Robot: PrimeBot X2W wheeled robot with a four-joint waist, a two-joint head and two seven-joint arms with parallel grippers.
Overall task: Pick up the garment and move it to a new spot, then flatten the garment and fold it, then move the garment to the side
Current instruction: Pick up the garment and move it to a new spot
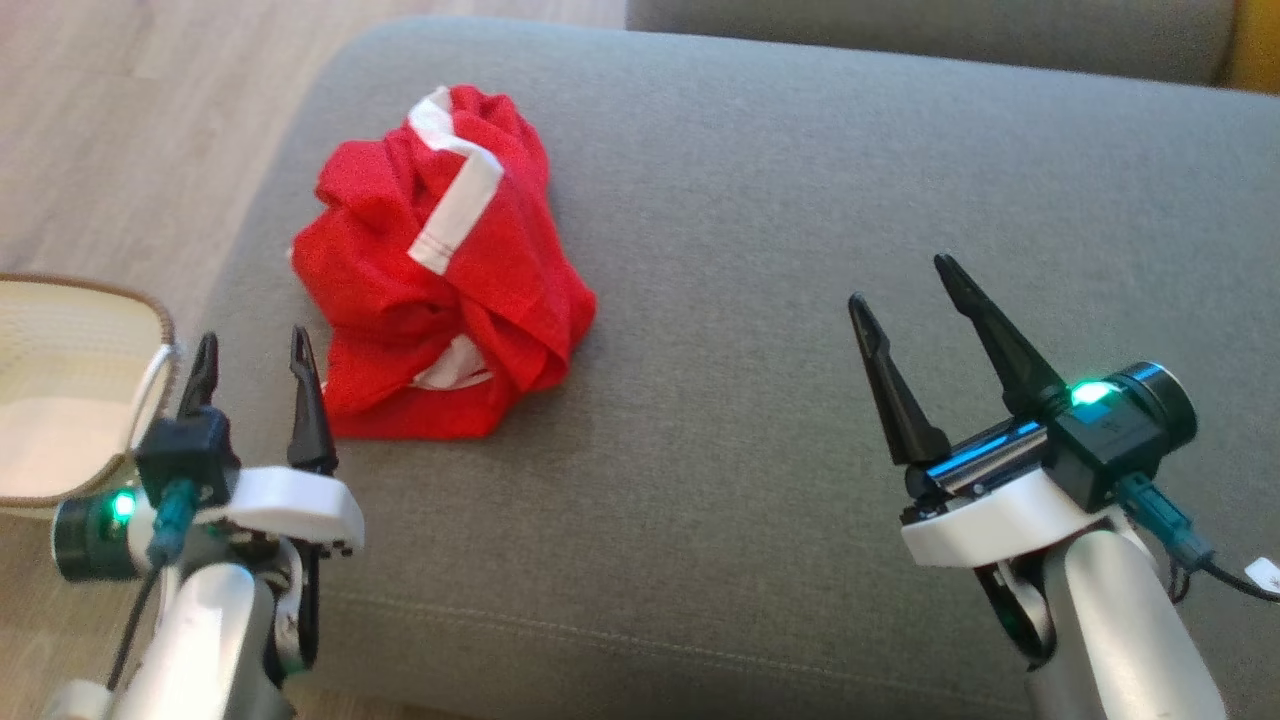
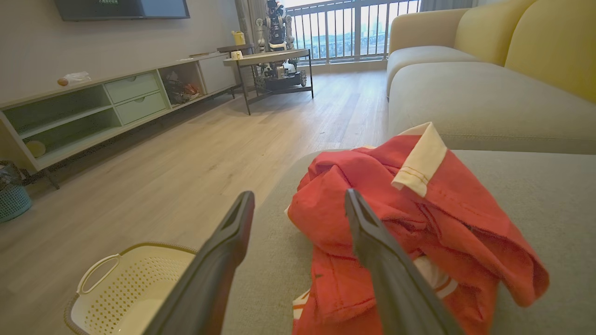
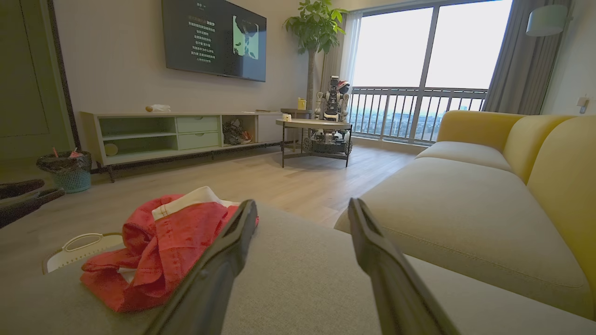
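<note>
The crumpled red shirt (image 1: 440,270) lies on the grey sofa cushion (image 1: 800,180), just beyond the left gripper (image 1: 252,338). It and the right gripper (image 1: 900,280) gape empty, so the pickup likely comes first: reach in, pinch cloth.

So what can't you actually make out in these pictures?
Red garment: crumpled in a heap in every view, so its type and shape are hidden.
Basket: cut off by the head view's left edge; its inside is partly unseen.
Writing on the TV: too small to read in the right wrist view.
</note>
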